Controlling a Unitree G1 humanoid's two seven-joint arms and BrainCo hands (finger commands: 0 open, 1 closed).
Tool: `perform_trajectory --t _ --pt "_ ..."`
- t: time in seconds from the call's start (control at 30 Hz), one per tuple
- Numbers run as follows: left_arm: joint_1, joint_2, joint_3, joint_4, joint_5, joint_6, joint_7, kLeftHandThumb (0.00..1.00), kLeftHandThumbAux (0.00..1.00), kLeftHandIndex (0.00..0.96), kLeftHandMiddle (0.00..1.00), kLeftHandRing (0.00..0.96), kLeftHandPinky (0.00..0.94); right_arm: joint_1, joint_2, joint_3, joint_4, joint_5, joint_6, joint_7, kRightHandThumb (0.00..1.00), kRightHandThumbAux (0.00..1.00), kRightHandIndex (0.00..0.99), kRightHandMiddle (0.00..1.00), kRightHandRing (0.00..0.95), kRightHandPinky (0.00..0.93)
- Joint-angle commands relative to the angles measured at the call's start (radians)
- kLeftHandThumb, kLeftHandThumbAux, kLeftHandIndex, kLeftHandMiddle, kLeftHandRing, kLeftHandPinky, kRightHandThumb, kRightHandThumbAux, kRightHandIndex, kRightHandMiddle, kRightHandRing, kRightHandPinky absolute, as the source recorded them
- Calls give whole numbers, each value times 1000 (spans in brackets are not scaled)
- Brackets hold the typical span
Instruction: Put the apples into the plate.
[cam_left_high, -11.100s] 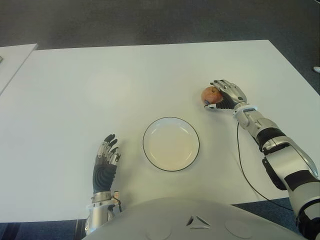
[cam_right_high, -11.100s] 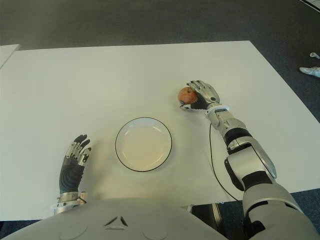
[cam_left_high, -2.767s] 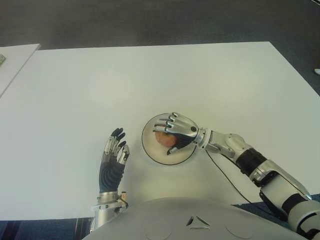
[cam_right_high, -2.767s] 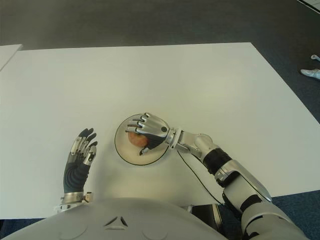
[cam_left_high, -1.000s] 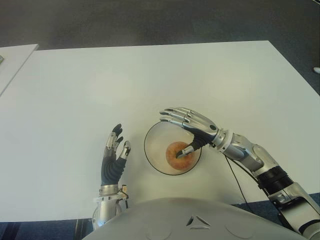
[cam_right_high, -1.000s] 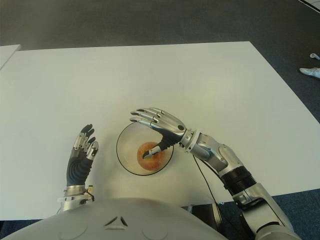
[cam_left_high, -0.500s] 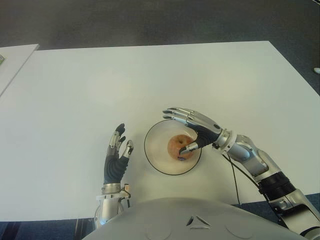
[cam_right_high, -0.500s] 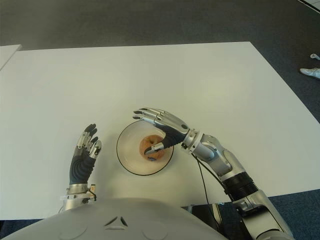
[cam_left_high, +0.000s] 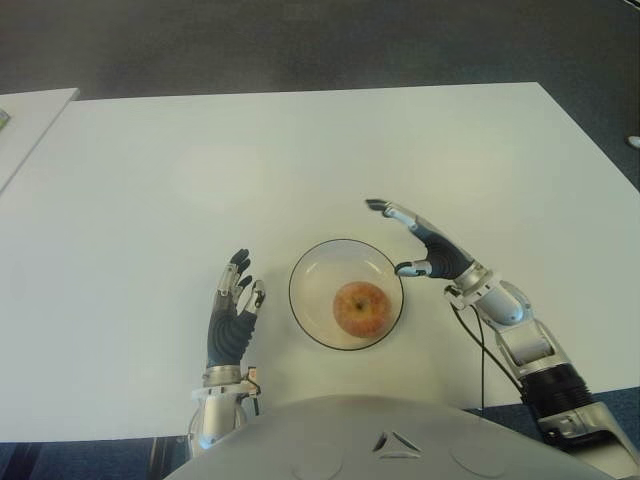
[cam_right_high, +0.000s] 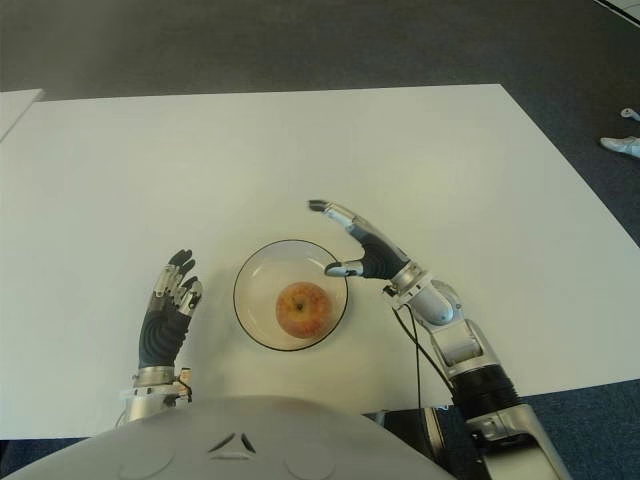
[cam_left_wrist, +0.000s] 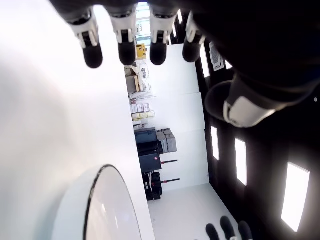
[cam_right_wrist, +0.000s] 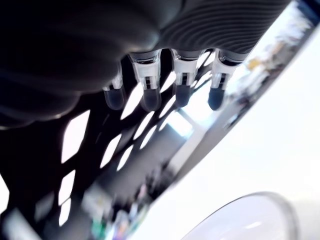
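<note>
Round red-yellow apple (cam_left_high: 360, 307) seated in middle of white black-rimmed plate (cam_left_high: 310, 265). Right hand (cam_left_high: 428, 252) just right of plate rim, fingers spread, nothing held. Left hand (cam_left_high: 232, 318) left of plate, fingers extended, empty. Risk judged: rim clipped by nearby thumb, plate nudged, apple rolled.

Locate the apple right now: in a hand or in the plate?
In the eye views the apple lies inside the plate, near the table's front edge, between the open right hand on its right and the idle left hand on its left.
</note>
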Motion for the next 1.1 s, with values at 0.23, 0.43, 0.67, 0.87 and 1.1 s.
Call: perform_trajectory --t 0.23,0.43,0.67,0.87,1.1 --pt "-7 1 11 -7 -40 30 -5 136 538 92 138 162 207 148 121 -210 58 381 228 77 118 479 49 46 18 28" --pt "-32 -14 25 4 -71 53 6 128 544 96 127 145 183 221 218 -266 5 424 307 6 142 526 89 92 54 90" --pt "-58 -23 43 28 -97 55 1 130 549 103 117 139 193 257 283 -288 -26 401 339 -23 159 530 119 112 73 104" --pt "-67 -13 58 32 -112 68 -8 112 549 89 84 98 132 273 297 -291 -49 364 351 -27 163 516 123 105 63 82" --pt "-64 -13 74 31 -111 78 -2 99 541 83 66 73 121 293 304 -279 -61 319 327 -13 166 520 137 93 46 65"
